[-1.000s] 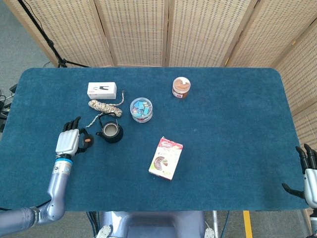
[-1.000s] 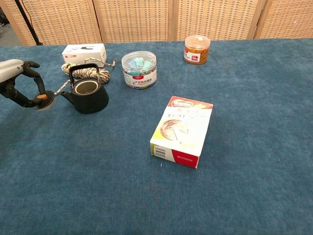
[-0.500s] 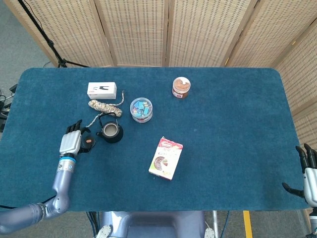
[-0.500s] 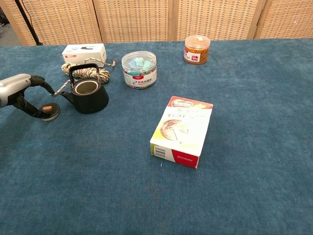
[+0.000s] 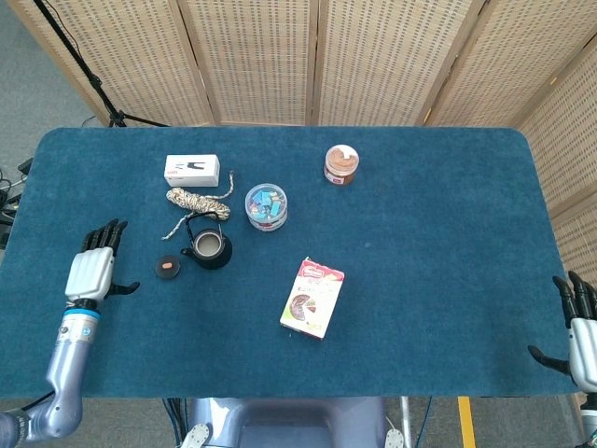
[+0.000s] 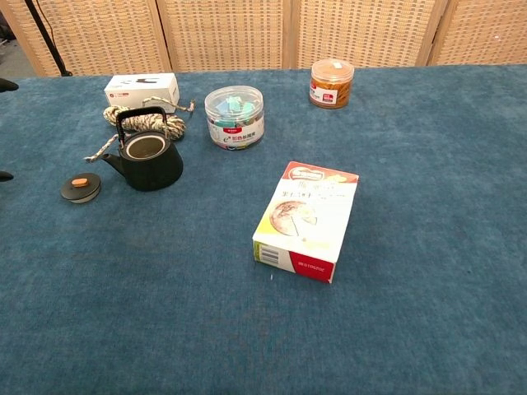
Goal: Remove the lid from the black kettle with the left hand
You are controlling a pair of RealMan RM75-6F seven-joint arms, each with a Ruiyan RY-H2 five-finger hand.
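The lid (image 5: 167, 269) is lying on the table (image 5: 420, 233) beside the open black kettle (image 5: 207, 246), just off the fingertips of the empty left hand (image 5: 90, 272), whose fingers are spreading apart. A clean retreat means drawing straight away without brushing the lid.

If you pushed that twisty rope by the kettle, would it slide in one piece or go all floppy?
Probably floppy: the rope lies in a loose coil with a tail trailing toward the black kettle, so a push would likely bunch it up. It looks light, and the fuzzy blue table cover might drag on it.
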